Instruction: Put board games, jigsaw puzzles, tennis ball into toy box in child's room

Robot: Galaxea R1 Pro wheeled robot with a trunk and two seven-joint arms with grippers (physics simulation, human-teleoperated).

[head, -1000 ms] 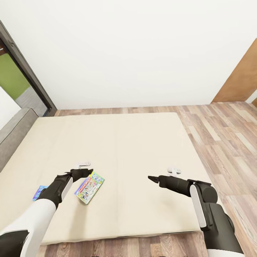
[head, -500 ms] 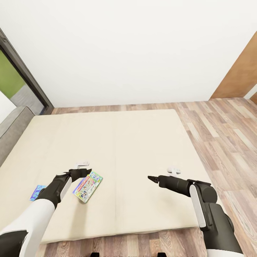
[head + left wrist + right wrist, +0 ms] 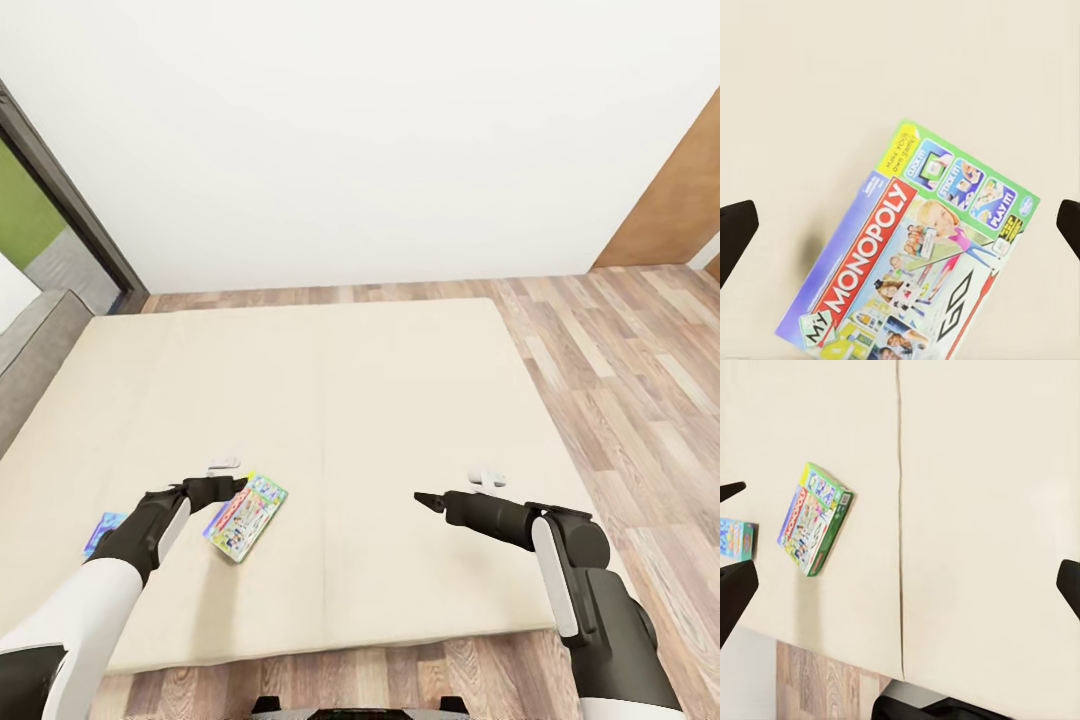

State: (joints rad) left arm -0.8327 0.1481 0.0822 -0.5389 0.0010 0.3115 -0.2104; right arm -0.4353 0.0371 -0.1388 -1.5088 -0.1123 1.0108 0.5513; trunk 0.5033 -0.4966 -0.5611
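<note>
Monopoly board game lies flat on the bed, near-left part of the mattress, box face up, long axis running diagonally. Left wrist view: lid reads "My MONOPOLY", red title band, green border, photo collage of children. Right wrist view shows the same box with its green side wall visible, left of the seam down the mattress.

Second board game, blue box, flat on the bed, left of the Monopoly box and nearer the near edge; partly hidden behind the left forearm in head view. Right wrist view catches a blue corner of it. The two boxes are apart, not touching.

Left gripper hovers just above the far-left corner of the Monopoly box. Left wrist view: both dark fingertips sit at opposite edges of the frame, jaws spread wide, box centred between them, no contact seen.

Right gripper over bare mattress, well right of both boxes. Right wrist view: fingertips far apart, nothing between them.

Bed cover is plain cream. Wood plank floor right of and beyond the bed; white wall at the far side.
</note>
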